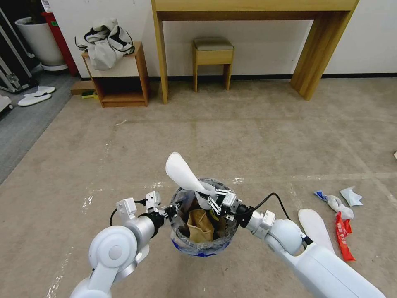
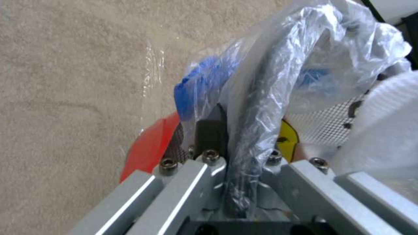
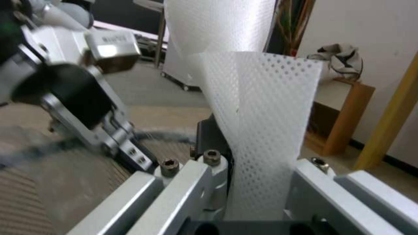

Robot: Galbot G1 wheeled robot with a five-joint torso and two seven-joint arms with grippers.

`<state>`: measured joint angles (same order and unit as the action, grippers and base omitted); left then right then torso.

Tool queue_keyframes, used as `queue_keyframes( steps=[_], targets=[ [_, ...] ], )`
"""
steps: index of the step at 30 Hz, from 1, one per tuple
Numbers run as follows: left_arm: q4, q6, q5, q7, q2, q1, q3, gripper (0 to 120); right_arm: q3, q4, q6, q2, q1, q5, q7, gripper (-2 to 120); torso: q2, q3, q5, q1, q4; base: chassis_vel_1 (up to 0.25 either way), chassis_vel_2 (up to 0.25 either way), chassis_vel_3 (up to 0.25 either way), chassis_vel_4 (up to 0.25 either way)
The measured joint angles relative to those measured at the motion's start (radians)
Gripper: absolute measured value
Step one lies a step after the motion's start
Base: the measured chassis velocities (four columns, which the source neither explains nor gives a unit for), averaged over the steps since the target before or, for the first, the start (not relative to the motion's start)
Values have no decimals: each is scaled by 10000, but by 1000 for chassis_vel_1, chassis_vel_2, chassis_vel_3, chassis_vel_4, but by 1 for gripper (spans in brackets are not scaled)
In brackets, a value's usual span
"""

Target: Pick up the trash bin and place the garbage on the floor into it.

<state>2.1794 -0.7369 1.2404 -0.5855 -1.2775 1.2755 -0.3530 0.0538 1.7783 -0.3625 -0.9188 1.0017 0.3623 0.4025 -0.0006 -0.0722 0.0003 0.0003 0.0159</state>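
Note:
The trash bin [image 1: 203, 245], red with a blue band and a clear liner, hangs low in front of me with a brown paper bag [image 1: 199, 225] inside. My left gripper [image 1: 173, 210] is shut on its bagged rim [image 2: 257, 107]. My right gripper [image 1: 211, 201] is shut on the strap of a white slipper [image 1: 182, 169], whose sole sticks up above the bin mouth. The dotted white strap [image 3: 261, 124] runs between the fingers in the right wrist view. A second slipper [image 1: 315, 225], a red wrapper [image 1: 342, 236] and white-blue crumpled papers [image 1: 341, 200] lie on the floor to the right.
Another pair of white slippers [image 1: 35, 96] lies at the far left by a white planter pot [image 1: 39, 41]. A small wooden shelf [image 1: 120, 78] carries a bundled jacket [image 1: 105, 41]. A stool [image 1: 212, 56] stands under a wooden table [image 1: 248, 8] against the back wall.

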Motion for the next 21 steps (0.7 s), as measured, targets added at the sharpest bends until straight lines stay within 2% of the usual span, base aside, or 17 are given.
queue_keyframes(
  steps=[21],
  targets=[
    [-584, 87, -829, 343, -418, 40, 32, 1, -326, 1191, 285, 530, -203, 452, -207, 2, 0, -1, 0, 0, 0, 0, 0, 0, 0]
  ],
)
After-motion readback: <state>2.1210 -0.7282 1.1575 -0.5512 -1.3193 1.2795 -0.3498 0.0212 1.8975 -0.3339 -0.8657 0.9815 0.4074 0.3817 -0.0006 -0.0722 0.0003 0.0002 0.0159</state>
